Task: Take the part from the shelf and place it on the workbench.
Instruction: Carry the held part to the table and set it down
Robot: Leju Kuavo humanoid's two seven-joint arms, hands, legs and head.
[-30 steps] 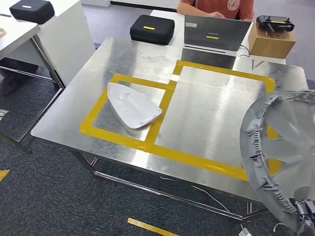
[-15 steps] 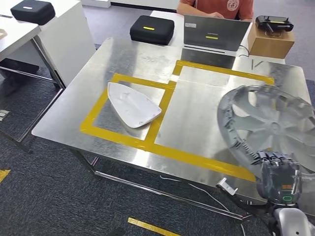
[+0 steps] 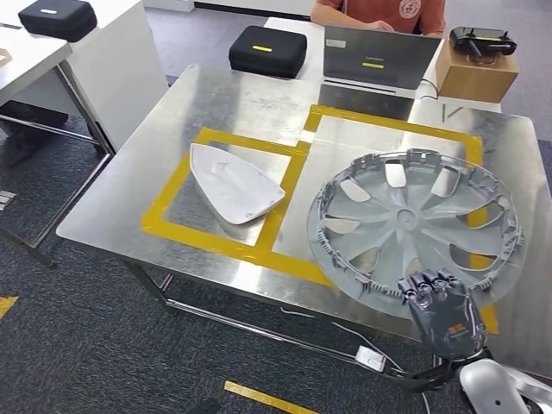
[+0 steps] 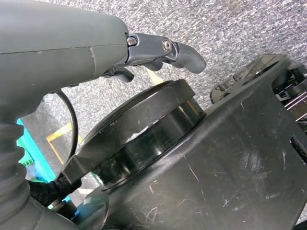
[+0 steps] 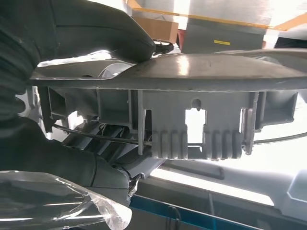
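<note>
A grey wheel cover [image 3: 413, 224] lies nearly flat, inner side up, low over the right yellow-taped rectangle of the metal workbench [image 3: 247, 103]. My right hand [image 3: 442, 310] grips its near rim from the front edge of the bench. In the right wrist view the thumb [image 5: 90, 28] lies along the top of the rim [image 5: 181, 72], whose clips and wire ring face the camera. I cannot tell whether the cover touches the bench. My left hand [image 4: 108, 43] hangs over the carpet and holds nothing, with a finger stretched out.
A white shell-shaped part [image 3: 235, 183] lies in the left taped rectangle. At the back stand a laptop [image 3: 380, 59], a black case [image 3: 266, 50], a cardboard box [image 3: 475, 73] and a seated person [image 3: 384, 10]. A white table [image 3: 110, 69] stands left.
The wheel cover swung from upright at the right edge down to nearly flat and moved left over the bench. My right hand came with it into view.
</note>
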